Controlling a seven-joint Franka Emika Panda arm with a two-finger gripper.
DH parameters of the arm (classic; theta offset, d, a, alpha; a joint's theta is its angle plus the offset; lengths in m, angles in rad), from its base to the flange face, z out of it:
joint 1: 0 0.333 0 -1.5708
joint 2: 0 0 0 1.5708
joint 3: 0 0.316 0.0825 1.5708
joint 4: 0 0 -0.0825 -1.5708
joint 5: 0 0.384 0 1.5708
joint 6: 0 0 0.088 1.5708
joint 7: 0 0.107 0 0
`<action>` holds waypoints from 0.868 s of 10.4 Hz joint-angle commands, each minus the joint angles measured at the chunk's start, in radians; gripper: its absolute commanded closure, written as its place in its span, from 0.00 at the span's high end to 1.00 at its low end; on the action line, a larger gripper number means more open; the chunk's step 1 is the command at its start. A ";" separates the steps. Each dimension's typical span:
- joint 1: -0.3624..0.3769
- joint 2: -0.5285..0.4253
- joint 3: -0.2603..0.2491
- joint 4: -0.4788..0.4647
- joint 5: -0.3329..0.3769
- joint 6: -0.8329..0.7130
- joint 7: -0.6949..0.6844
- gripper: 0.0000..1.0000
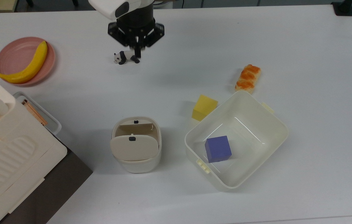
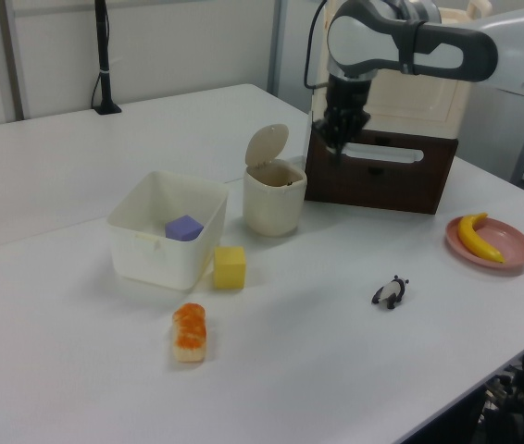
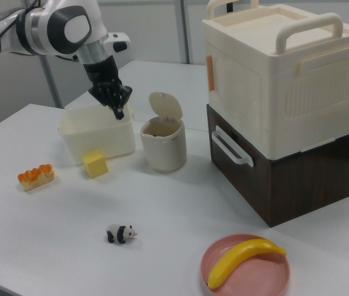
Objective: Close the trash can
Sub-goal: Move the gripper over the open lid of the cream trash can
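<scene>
Your trash can [image 1: 136, 146], a smooth rounded-square cream plastic bin with its flat beige lid [image 2: 267, 145] hinged upright, stands mid-table beside the glossy square tub [image 1: 264, 149], while your gripper [image 3: 118, 108] hangs above the table, pointing down, fingers clenched together on nothing.

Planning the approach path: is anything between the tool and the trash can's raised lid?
Nothing visible. The tool hangs in the air away from the lid of the trash can, with open space between. The panda lies low on the table.
</scene>
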 commanded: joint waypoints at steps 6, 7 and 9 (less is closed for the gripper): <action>0.001 0.128 -0.012 0.064 -0.007 0.562 -0.012 0.00; -0.004 0.147 -0.012 0.064 -0.006 0.647 -0.011 0.00; 0.001 0.199 -0.012 0.064 -0.006 0.794 -0.009 0.00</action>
